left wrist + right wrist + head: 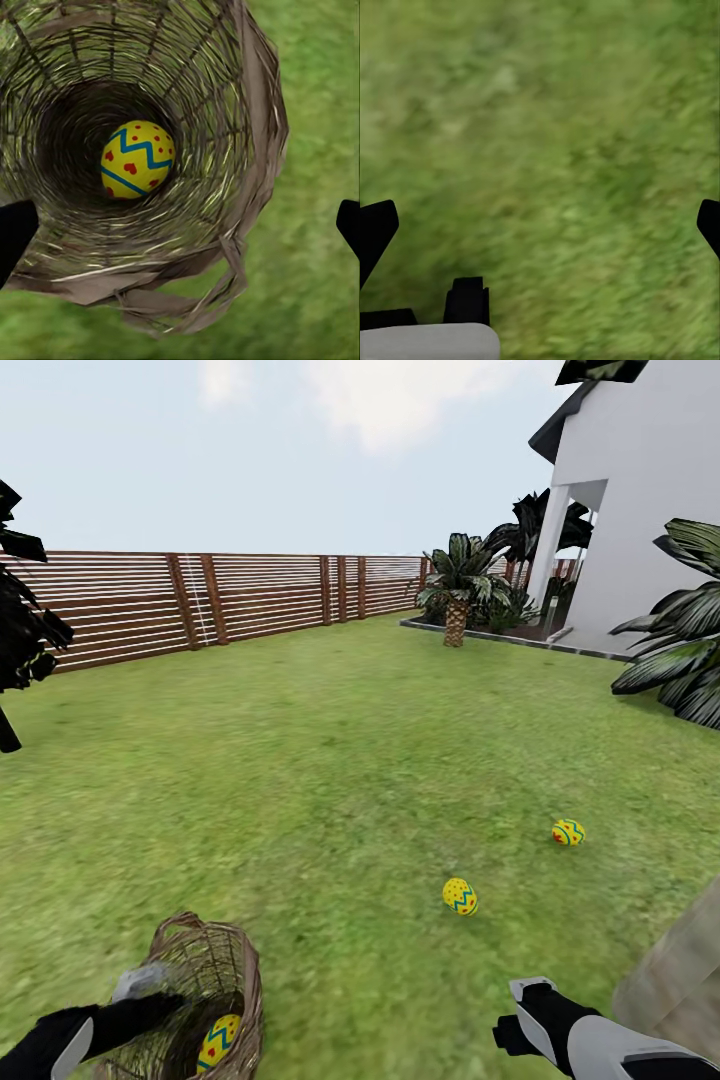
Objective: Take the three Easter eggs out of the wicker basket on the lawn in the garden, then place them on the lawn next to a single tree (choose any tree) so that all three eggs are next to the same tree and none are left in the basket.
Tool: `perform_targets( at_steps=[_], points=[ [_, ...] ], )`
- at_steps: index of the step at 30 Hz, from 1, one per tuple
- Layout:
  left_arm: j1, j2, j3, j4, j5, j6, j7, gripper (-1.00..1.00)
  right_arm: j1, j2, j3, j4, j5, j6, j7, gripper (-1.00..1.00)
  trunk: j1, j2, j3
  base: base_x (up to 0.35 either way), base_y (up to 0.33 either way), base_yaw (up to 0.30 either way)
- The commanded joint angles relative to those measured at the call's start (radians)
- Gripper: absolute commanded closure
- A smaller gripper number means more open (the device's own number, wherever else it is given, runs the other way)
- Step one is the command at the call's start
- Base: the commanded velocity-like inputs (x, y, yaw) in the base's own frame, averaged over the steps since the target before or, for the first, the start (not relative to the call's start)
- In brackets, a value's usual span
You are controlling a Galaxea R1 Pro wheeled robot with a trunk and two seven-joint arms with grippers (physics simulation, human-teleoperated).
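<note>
One Easter egg [137,159] lies deep in the wicker basket [255,112], straight ahead of the open left end effector [180,225].

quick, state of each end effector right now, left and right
Left end effector: open, holding nothing, facing into the brown woven wicker basket with one yellow zigzag-painted egg inside.
Right end effector: open, holding nothing, above the green grass lawn.

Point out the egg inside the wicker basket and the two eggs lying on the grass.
Egg in basket [136,159], left wrist view, shell middle.
Nearer lawn egg [460,896], head view, its middle.
Farther lawn egg [568,832], head view, its middle.
</note>
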Motion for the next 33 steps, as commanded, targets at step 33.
perform_targets(
  at_steps=[33],
  points=[
    [0.000, 0.046, 0.005, -0.027, 0.008, 0.019, -0.002, -1.00, -0.001, -0.001, 0.006, 0.002, 0.006, -0.049, 0.006, -1.00, 0.000, 0.000, -0.001, 0.000, 0.000, 0.000]
  ],
)
